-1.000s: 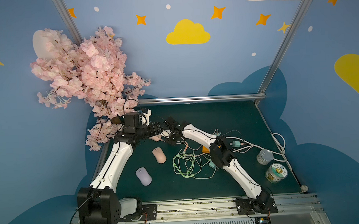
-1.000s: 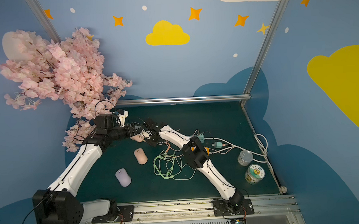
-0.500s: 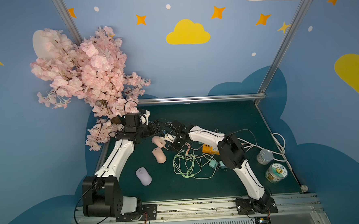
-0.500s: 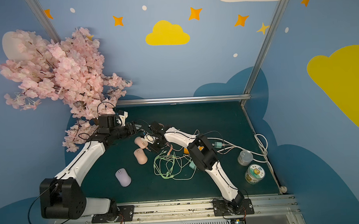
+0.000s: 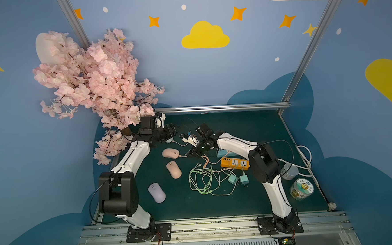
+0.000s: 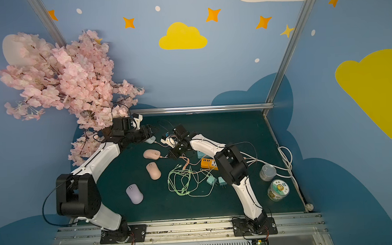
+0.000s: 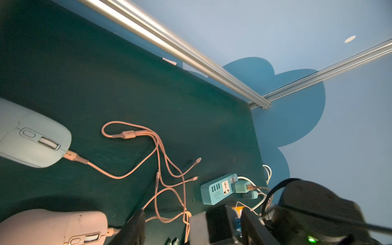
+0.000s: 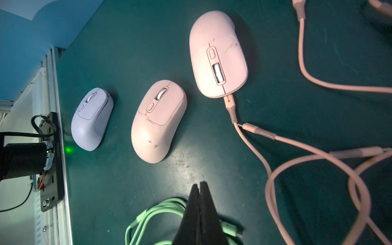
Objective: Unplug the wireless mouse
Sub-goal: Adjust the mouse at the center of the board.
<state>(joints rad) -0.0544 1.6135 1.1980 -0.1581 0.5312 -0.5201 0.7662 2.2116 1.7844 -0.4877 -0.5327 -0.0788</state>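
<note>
Fingertips (image 8: 192, 212) of the right gripper (image 8: 199, 185) are pinched together on nothing, now backed off to 3 o'clock of the pink mouse (image 5: 171, 153); the left gripper (image 5: 174, 128), spread and empty, has withdrawn to its 12 o'clock. With the pink cable (image 8: 230, 106) still seated, unplugging looks undone.

A dark green table (image 5: 240, 201) carries a cabled pink mouse (image 5: 171, 153), a second pink mouse (image 5: 173, 169), a lavender mouse (image 5: 156, 192) (all near each other), tangled green cables (image 5: 202, 180), an orange power strip (image 5: 235, 163) and a labelled tin (image 5: 304, 188).
</note>
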